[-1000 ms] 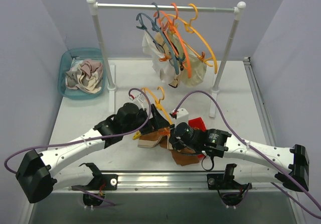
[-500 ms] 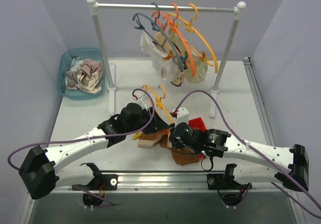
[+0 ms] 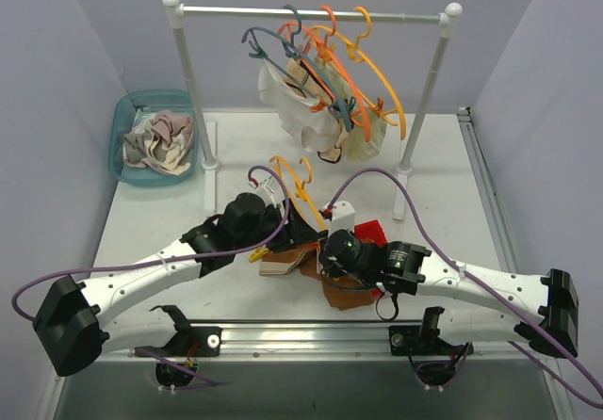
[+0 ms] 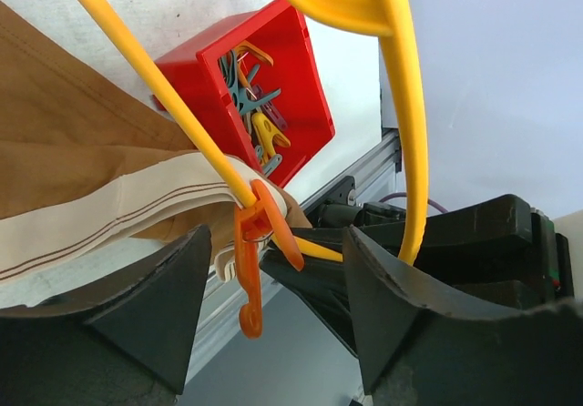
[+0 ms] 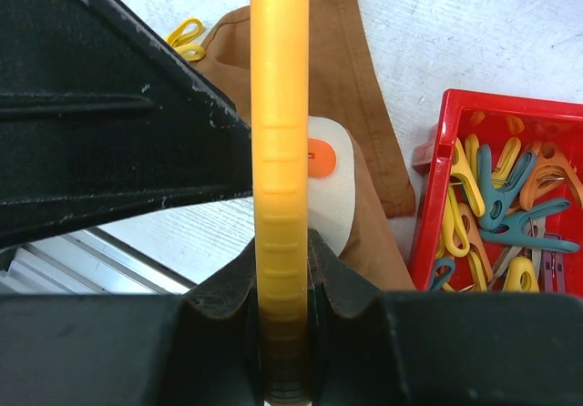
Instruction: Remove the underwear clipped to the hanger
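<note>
Near centre of the table (image 3: pixel 236 142): right gripper (image 5: pixel 280 256) has its jaws pinched tight on the bar of a yellow hanger (image 5: pixel 278 106). Left gripper (image 4: pixel 273 247) has its jaws spread, with an orange clothespin (image 4: pixel 248 260) hanging in the gap. The pin clips brown underwear (image 4: pixel 73 142) with a cream waistband to that hanger, and the cloth trails onto the table. Red box (image 4: pixel 301 78) of clothespins lies just right. More underwear hangs on the far rack (image 3: pixel 236 10), and some lies in the teal basket (image 3: pixel 155 94), far left.
</note>
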